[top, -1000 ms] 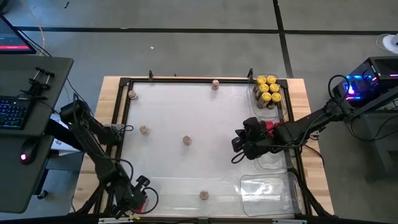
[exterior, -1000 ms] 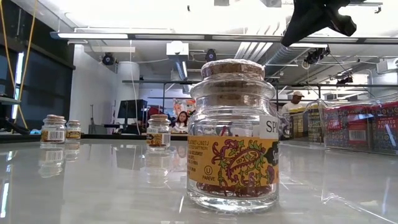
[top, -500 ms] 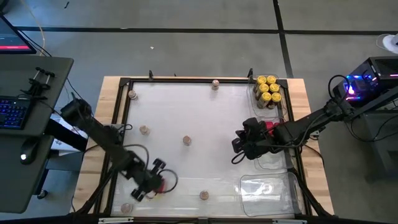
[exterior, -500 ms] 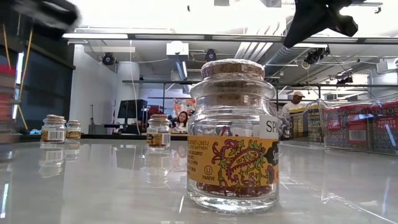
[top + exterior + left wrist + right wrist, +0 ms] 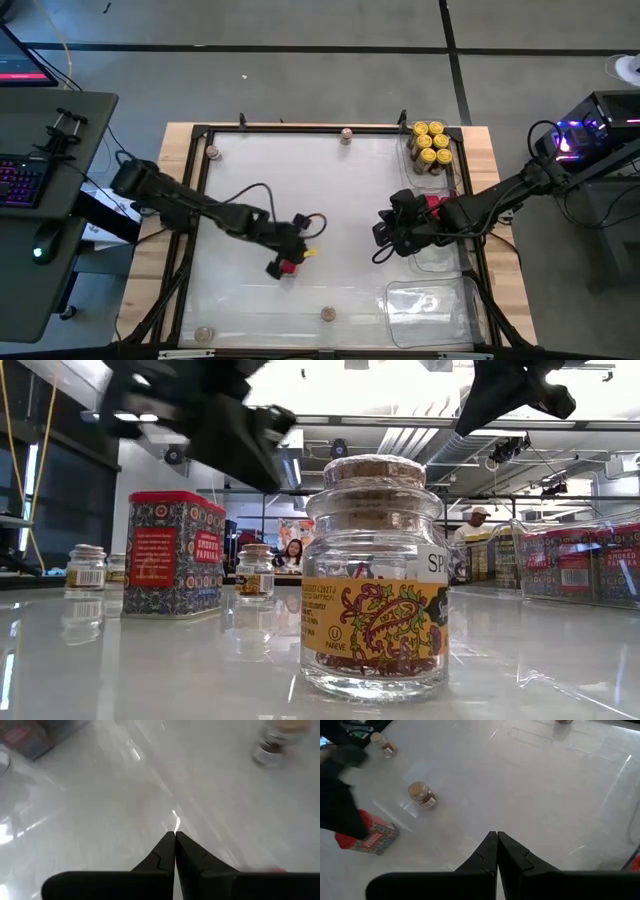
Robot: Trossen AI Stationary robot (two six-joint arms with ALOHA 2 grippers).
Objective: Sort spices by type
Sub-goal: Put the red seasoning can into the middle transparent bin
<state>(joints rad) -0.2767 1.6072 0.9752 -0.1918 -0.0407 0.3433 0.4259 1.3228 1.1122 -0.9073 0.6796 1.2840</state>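
Observation:
A red boxy tin (image 5: 288,266) stands upright on its base on the white table, near the middle; it also shows in the low view as the red tin (image 5: 172,555). My left gripper (image 5: 298,250) is shut, just on the tin's far-right side. My right gripper (image 5: 385,235) hangs shut above the table's right part, holding nothing. Cork-topped jars stand scattered: one jar (image 5: 327,313) near the front edge, one jar (image 5: 421,795) at the middle, and others at the back and left. Yellow-lidded jars (image 5: 430,145) sit in a clear tray at the far right. My left gripper stays shut with nothing between its fingers. The tin shows only as a red blur (image 5: 272,869) beside and behind the fingers, so I cannot tell whether it touches the tin.
More red tins (image 5: 580,560) stand in a clear tray under my right arm. An empty clear tray (image 5: 430,305) lies at the near right corner. A raised dark frame (image 5: 300,128) runs around the table top. A person sits in the room behind the table.
My left arm has swung from the near left corner toward the table's middle, rightward and toward the far edge, turning as it went and staying shut. The red tin has travelled along with it across the table and stands upright now.

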